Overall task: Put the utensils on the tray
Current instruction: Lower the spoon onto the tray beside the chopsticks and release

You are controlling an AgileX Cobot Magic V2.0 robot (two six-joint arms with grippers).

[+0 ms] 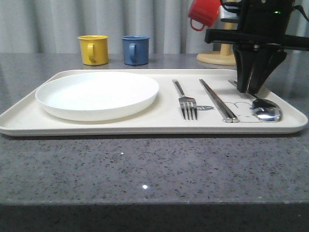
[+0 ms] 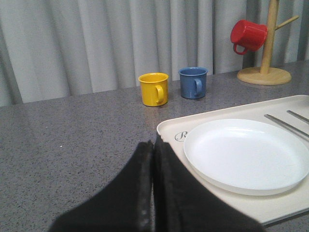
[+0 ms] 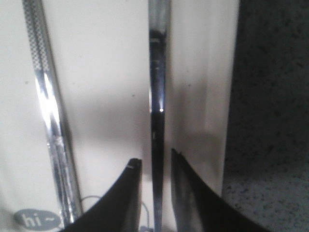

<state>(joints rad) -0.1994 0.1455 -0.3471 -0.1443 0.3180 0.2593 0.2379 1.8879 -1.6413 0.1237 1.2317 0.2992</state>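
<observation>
The grey speckled tabletop (image 1: 145, 169) lies nearest, and on it the cream tray (image 1: 29, 118). On the tray, a white plate (image 1: 96, 94) sits toward 9 o'clock; right of it lie the fork (image 1: 186, 101), the chopsticks (image 1: 217, 100) and, toward 3 o'clock, the spoon (image 1: 266, 109). The right claw (image 1: 252, 90) stands over the spoon's handle, its fingers (image 3: 126, 193) narrowly parted with the handle between them. The left claw (image 2: 153, 150) is pressed closed, holding nothing. Beyond stand a yellow mug (image 1: 93, 49) and a blue mug (image 1: 135, 50).
</observation>
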